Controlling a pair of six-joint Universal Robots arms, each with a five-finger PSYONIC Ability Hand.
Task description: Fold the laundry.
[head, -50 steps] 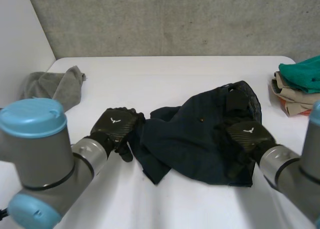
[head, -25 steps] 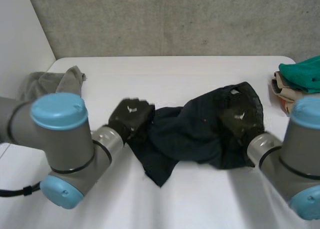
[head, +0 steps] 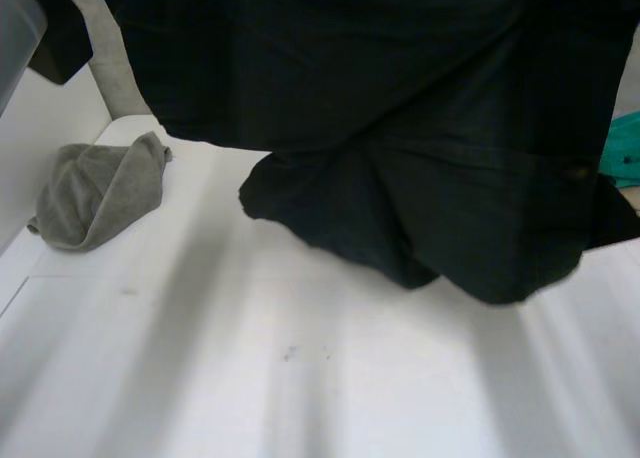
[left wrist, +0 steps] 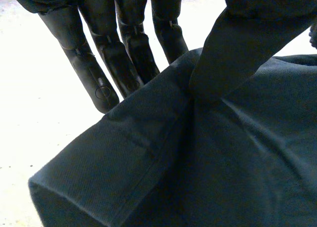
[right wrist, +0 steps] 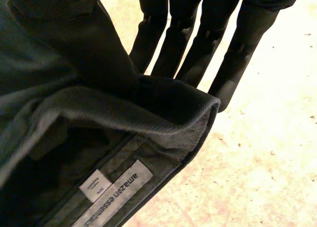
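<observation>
Head view, dark garment [head: 400, 128]: a near-black woven fabric hangs spread across the far part of the scene. Its lower part sags in rounded, bunched folds down toward the table.
Head view, white table [head: 300, 378]: smooth and flat, bare on the near side.
Head view, grey cloth [head: 100, 193]: a soft, crumpled heap at the far left of the table, well apart from the dark garment.
Head view, teal cloth [head: 622, 158]: a sliver at the right edge, partly hidden behind the dark garment.
Left wrist view, left hand [left wrist: 129, 43]: the black fingers [left wrist: 84, 63] are straight and run behind a hemmed edge of the fine-twill garment. The thumb presses the cloth from the front, so the hand is grasping it in a pinch.
Right wrist view, right hand [right wrist: 198, 38]: its straight fingers [right wrist: 237, 53] lie behind a thick, folded-over band. The thumb bears on the fabric in front, so this hand is also pinching the garment.
Right wrist view, sewn labels [right wrist: 116, 190]: two pale rectangular tags lie inside the band, the larger one printed with dark lettering.
</observation>
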